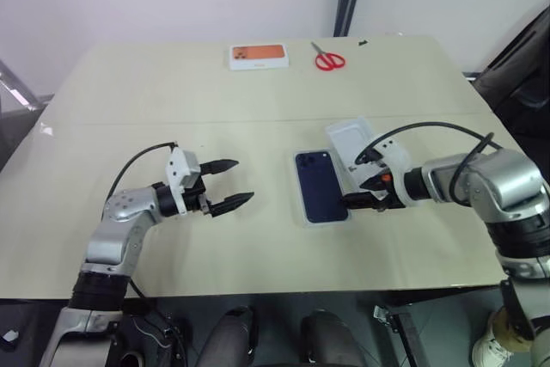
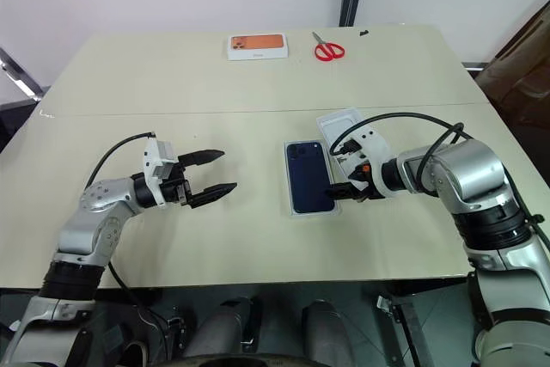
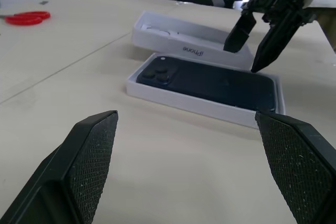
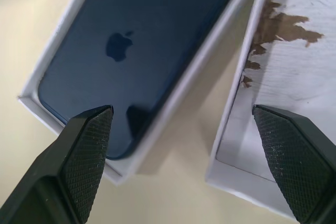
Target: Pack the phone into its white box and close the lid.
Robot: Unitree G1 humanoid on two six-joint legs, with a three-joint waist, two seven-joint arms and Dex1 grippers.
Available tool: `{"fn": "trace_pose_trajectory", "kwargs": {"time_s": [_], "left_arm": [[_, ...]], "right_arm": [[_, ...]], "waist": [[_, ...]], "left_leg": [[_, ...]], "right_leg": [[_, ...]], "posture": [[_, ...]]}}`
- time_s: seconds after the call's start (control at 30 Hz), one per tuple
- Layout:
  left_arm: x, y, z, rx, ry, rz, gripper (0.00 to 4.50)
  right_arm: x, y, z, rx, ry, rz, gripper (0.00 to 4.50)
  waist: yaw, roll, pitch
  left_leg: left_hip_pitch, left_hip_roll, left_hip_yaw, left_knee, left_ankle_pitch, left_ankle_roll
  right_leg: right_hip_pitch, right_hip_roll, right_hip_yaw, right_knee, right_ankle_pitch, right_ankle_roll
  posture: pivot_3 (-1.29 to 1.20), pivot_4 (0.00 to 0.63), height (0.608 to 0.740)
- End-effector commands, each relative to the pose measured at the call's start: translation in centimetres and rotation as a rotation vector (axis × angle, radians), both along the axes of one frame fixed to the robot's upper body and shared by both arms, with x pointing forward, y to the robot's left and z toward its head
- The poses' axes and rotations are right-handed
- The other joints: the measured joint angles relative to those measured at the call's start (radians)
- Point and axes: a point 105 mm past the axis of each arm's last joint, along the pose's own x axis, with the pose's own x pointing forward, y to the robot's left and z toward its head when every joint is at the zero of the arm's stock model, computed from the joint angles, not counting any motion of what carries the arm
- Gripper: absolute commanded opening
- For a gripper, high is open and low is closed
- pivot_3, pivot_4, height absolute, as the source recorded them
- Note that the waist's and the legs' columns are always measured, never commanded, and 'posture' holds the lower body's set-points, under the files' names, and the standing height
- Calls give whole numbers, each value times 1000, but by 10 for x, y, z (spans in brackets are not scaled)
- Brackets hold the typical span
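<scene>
Head views: phone [image 1: 321,186] lies back-up inside white box [image 1: 302,212] mid-table, long axis running away from robot, camera cluster at far end. Lid [image 1: 347,143] sits open-side-up just beside box, touching far right corner, likely parked for closing.

Left wrist view: left gripper [image 1: 225,184] hovers well left of box, jaws wide, empty, probably on standby.

Right wrist view: right gripper [image 4: 184,153] spread wide, holding nothing, above near box rim and lid edge; phone looks seated.

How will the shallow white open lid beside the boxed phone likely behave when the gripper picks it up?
The shallow white lid looks thin-walled, probably light and fairly stiff, though its rim might flex under a pinch. Lying flat on the beige table, it should slide rather than tip. Its smooth finish may prove slippery.
</scene>
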Motion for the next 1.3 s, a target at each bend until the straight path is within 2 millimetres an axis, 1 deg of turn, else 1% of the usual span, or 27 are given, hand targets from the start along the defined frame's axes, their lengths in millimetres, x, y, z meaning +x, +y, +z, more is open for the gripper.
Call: {"fn": "trace_pose_trajectory", "kwargs": {"time_s": [0.03,0.2,0.33,0.47,0.67,0.73,0.8,0.9,0.97,1.07,1.1,1.17,1.3], "left_arm": [[-3,-2,8,-11,-45,9,4403],[-5,-2,8,-15,-44,25,4403],[-4,-3,8,-23,-42,32,4403],[-3,-5,7,-24,-40,29,4403],[-2,-5,6,-23,-37,25,4403],[-1,-6,6,-23,-36,22,4403],[0,-7,5,-18,-38,16,4403],[1,-8,5,-17,-36,11,4403],[1,-7,6,-18,-36,10,4403],[0,-8,5,-18,-35,8,4403],[0,-9,5,-17,-35,8,4403],[0,-8,5,-14,-36,8,4403],[0,-8,5,-12,-35,12,4403]], "right_arm": [[4,-2,5,-2,-4,11,4444],[11,-9,2,-63,-44,15,4444],[12,-19,0,-93,-58,11,4444],[9,-26,4,-70,-48,-19,4444],[10,-42,14,-84,-88,-74,4444],[9,-38,16,-80,-100,-52,4444],[8,-29,24,-18,-95,-51,4444],[5,-20,29,25,-94,-36,4444],[6,-20,32,-3,-139,-6,4444],[4,-31,25,-208,-285,179,4444],[2,-36,22,-264,-303,246,4444],[-3,-43,19,-303,-309,333,4444],[-1,-58,16,-412,-354,474,4444]], "waist": [[0,0,0],[0,0,0],[3,0,0],[3,0,0],[4,0,0],[3,0,0],[2,0,0],[1,0,0],[2,0,0],[10,0,0],[14,0,0],[16,0,0],[6,0,0]], "left_leg": [[0,0,0,0,0,0],[0,0,0,0,0,0],[0,0,0,0,0,0],[0,0,0,1,0,0],[0,0,0,1,0,0],[0,0,0,0,0,0],[0,0,0,0,0,0],[0,0,0,0,0,0],[0,0,0,0,0,0],[0,0,0,0,0,0],[-1,0,0,0,0,0],[-1,0,1,1,-1,1],[0,0,2,1,-1,1]], "right_leg": [[0,0,0,0,0,0],[0,0,0,0,0,0],[0,0,0,0,0,0],[0,0,0,0,0,0],[0,0,0,0,0,0],[0,0,0,0,0,0],[0,0,0,0,0,0],[0,0,0,0,0,0],[0,0,0,0,0,0],[0,0,0,0,0,0],[0,0,-1,0,0,0],[1,0,0,-1,0,0],[1,0,0,0,0,0]], "posture": [[0,150,734],[0,150,734],[0,150,734],[0,150,734],[0,150,734],[0,150,734],[0,150,734],[0,150,734],[0,150,734],[0,150,734],[0,150,734],[0,150,734],[0,150,734]]}}
